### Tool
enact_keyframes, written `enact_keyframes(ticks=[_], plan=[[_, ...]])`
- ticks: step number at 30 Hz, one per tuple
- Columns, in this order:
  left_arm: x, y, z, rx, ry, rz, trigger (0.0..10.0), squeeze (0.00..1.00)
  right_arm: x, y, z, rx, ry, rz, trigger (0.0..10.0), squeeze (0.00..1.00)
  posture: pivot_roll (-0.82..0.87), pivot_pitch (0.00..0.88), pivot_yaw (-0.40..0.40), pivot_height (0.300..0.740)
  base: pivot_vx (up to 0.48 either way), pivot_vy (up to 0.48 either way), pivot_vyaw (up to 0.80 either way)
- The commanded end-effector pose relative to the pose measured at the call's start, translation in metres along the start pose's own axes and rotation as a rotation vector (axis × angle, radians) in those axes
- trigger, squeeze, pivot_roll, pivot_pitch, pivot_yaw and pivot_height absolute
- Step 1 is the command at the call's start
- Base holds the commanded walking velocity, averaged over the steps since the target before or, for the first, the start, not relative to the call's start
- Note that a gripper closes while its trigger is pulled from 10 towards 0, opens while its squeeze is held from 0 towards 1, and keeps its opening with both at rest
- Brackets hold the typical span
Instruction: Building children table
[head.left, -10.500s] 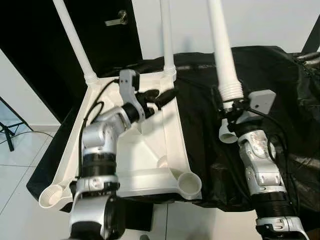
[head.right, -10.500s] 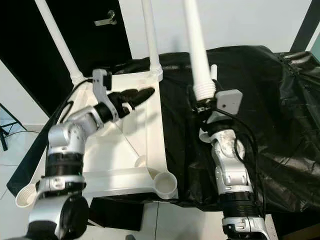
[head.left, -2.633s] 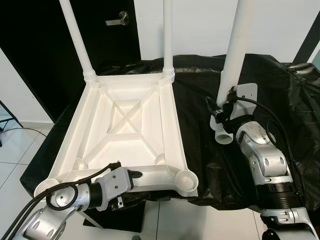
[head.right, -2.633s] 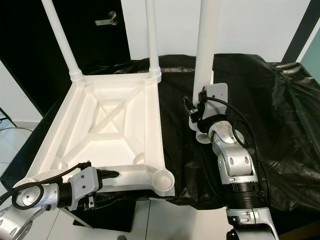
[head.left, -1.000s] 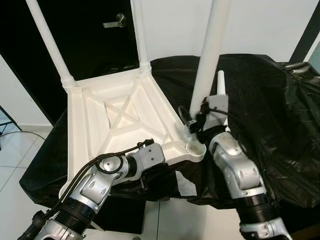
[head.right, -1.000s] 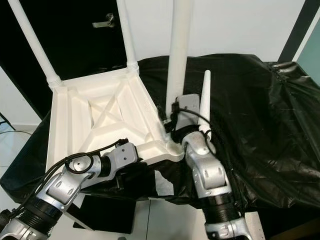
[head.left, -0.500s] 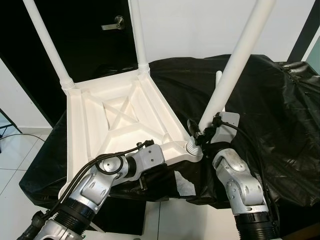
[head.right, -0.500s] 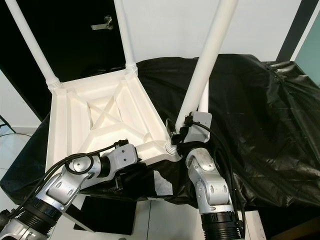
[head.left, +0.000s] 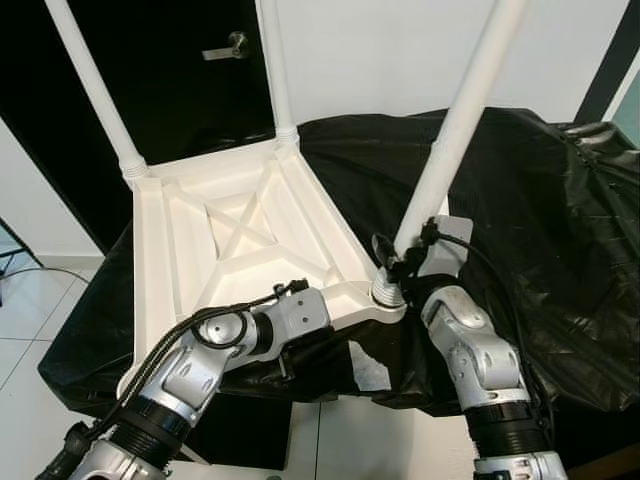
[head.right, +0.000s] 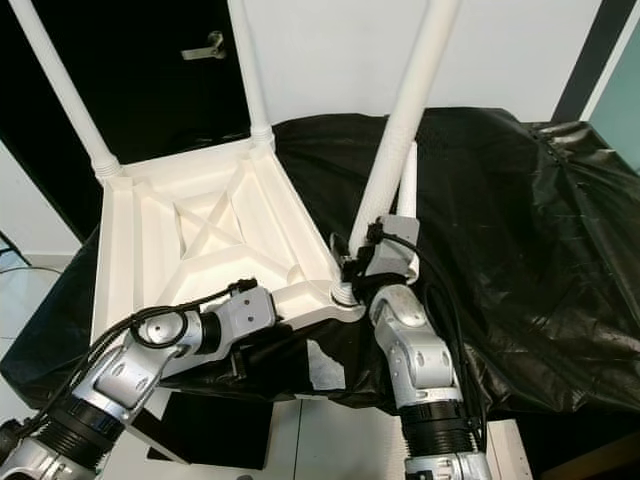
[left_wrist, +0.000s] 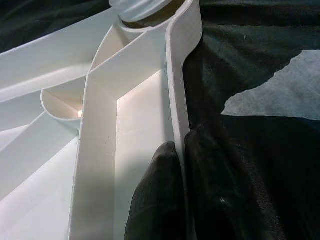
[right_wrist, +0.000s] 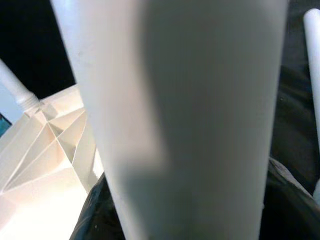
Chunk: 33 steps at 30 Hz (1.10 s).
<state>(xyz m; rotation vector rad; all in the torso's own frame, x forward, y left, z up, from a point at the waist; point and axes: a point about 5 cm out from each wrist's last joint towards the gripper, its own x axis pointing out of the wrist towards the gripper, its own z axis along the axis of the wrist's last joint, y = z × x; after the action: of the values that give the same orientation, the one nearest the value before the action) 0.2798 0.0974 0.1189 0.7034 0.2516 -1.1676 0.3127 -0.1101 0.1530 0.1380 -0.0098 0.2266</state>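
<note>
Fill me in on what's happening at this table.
The robot is assembling a white children's table that lies upside down on a black-covered surface. Its left tool pinches the near rim of the tabletop. Its right tool holds a third leg, tilted, with its lower end at the near corner socket. Two legs already stand in the far corners.

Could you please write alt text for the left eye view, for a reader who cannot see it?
The right hand holds a white table leg tilted in the near corner socket of an upside-down white children's table, while the left hand clamps its near rim. Two legs already stand at the far corners; black sheeting covers the surface beneath.
</note>
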Motion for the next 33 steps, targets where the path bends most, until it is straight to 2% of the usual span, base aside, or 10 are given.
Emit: enact_keyframes(ticks=[1,8,19,20,26,28,30,33], plan=[[-0.007,0.011,-0.007,0.01,0.056,0.131,10.0,0.0,0.0,0.005,-0.008,-0.055,0.03,0.037,10.0,0.0,-0.02,0.0,0.051,0.74,0.0,0.0,0.0],[-0.011,0.014,-0.007,0.01,0.056,0.148,10.0,0.0,-0.008,0.013,-0.018,-0.13,0.058,0.092,10.0,0.0,-0.02,0.0,0.048,0.74,0.0,0.0,0.0],[-0.014,0.017,-0.004,0.023,0.044,0.159,10.0,0.0,-0.02,0.013,-0.032,-0.19,0.057,0.133,10.0,0.0,-0.03,0.0,0.055,0.74,0.0,0.0,0.0],[-0.014,0.018,-0.004,0.027,0.042,0.16,10.0,0.0,-0.023,0.012,-0.034,-0.224,0.041,0.155,10.0,0.0,-0.03,0.0,0.062,0.74,0.0,0.0,0.0],[-0.015,0.02,-0.002,0.033,0.039,0.161,10.0,0.0,-0.026,0.009,-0.039,-0.244,0.045,0.177,10.0,0.0,-0.03,0.0,0.067,0.74,0.0,0.0,0.0],[-0.016,0.021,-0.001,0.038,0.038,0.16,10.0,0.0,-0.026,0.004,-0.044,-0.263,0.061,0.163,10.0,0.0,-0.03,0.0,0.068,0.74,0.0,0.0,0.0],[-0.016,0.021,-0.001,0.042,0.039,0.159,10.0,0.0,-0.024,-0.001,-0.044,-0.192,0.07,0.13,10.0,0.0,-0.03,0.0,0.068,0.74,0.0,0.0,0.0],[-0.017,0.021,-0.001,0.048,0.04,0.158,10.0,0.0,-0.022,-0.003,-0.042,-0.172,0.063,0.119,10.0,0.0,-0.03,0.0,0.069,0.74,0.0,0.0,0.0]])
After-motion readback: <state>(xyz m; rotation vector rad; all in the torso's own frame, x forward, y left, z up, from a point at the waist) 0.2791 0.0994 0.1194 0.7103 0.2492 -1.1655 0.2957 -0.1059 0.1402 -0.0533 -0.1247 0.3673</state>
